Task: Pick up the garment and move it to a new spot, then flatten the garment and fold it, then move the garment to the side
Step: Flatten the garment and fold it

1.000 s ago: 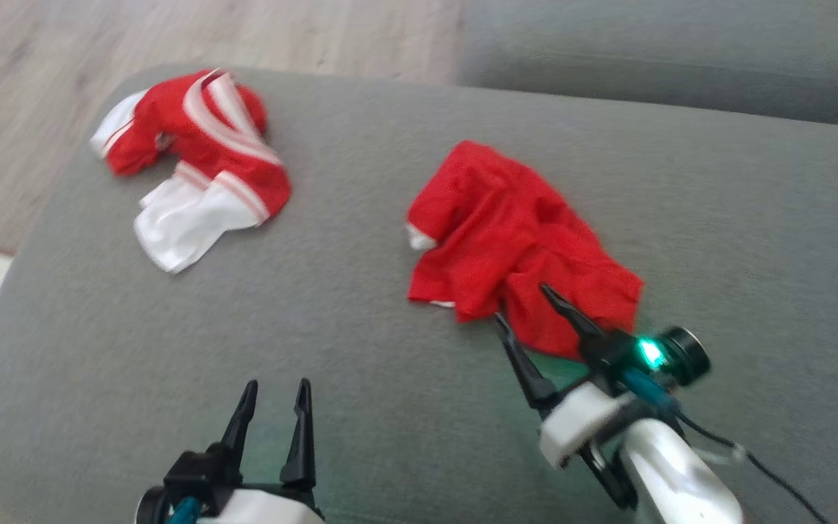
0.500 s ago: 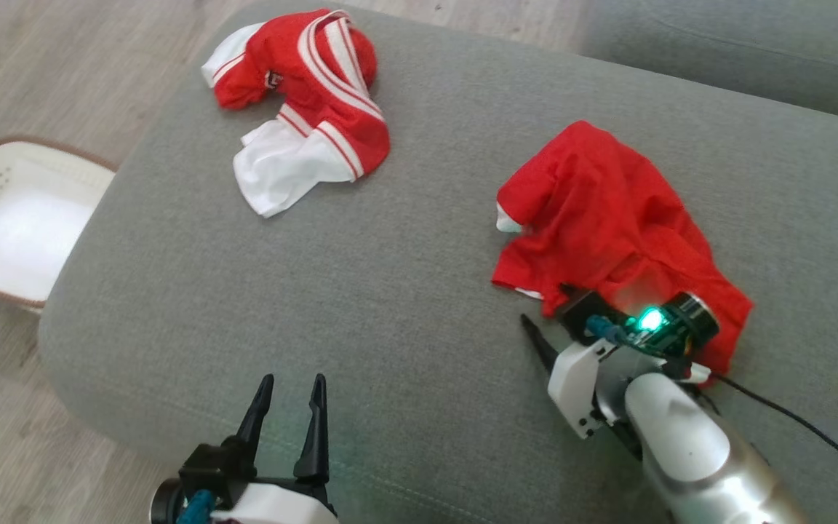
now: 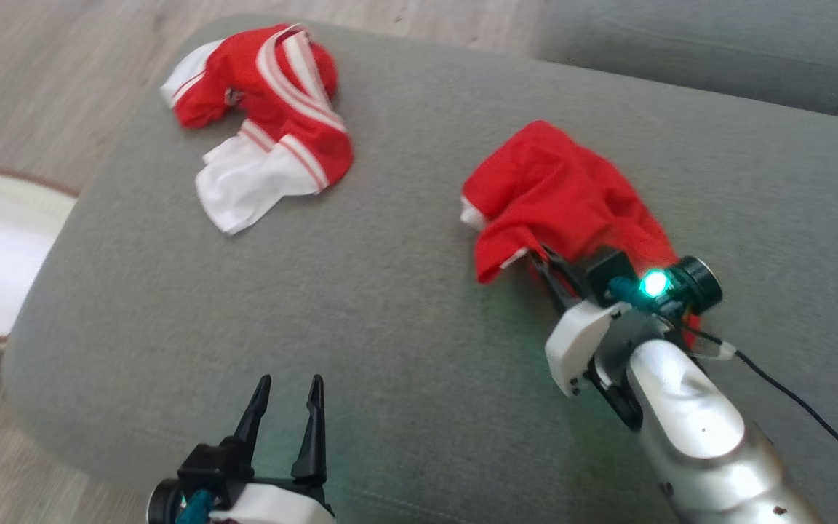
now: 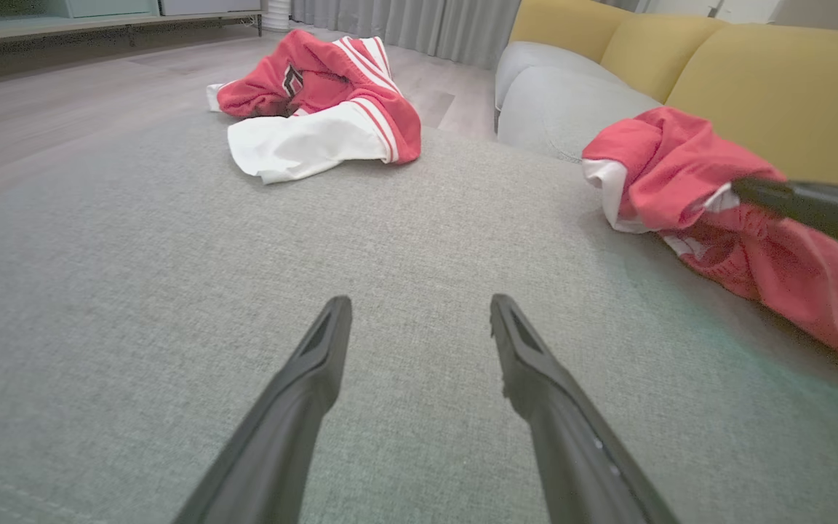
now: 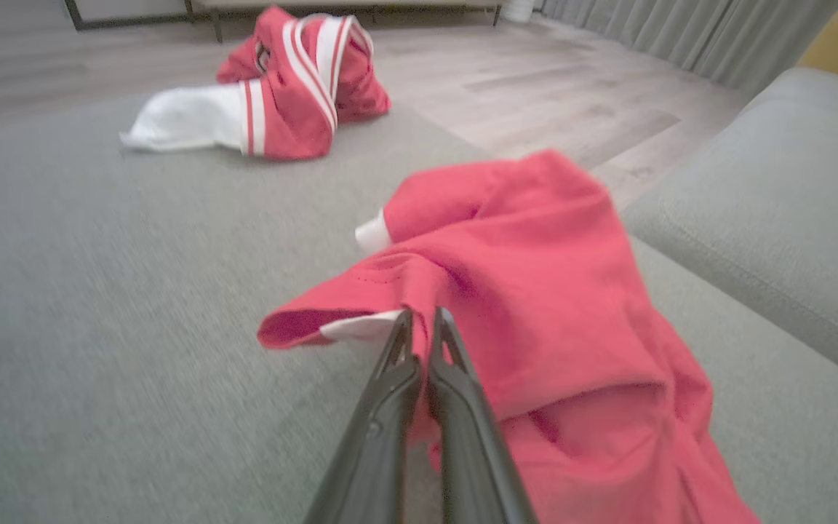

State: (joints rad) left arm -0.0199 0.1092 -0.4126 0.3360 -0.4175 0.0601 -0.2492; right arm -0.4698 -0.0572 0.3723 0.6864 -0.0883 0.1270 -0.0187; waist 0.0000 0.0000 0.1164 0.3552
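Note:
A plain red garment [image 3: 557,196] lies crumpled on the right half of the grey cushion [image 3: 390,327]. My right gripper [image 3: 535,255] is shut on its near hem, where a white inner edge shows. In the right wrist view the two fingers [image 5: 419,314] meet on that fold of the garment [image 5: 535,276], which is raised slightly off the cushion. The left wrist view shows the garment [image 4: 681,167] with a right finger [image 4: 812,207] reaching into it. My left gripper [image 3: 288,382] is open over bare cushion near the front edge [image 4: 419,302], holding nothing.
A second, red-and-white striped garment [image 3: 266,138] lies bunched at the cushion's far left. A white basket with a brown rim [image 3: 26,183] stands on the wooden floor to the left. Another grey cushion [image 3: 717,58] lies behind, with yellow backrests [image 4: 753,87]. A black cable [image 3: 804,407] trails from my right wrist.
My right gripper went from open beside the red garment's near edge to shut on it, and the hem is now lifted. The head camera shifted. The left gripper stayed open.

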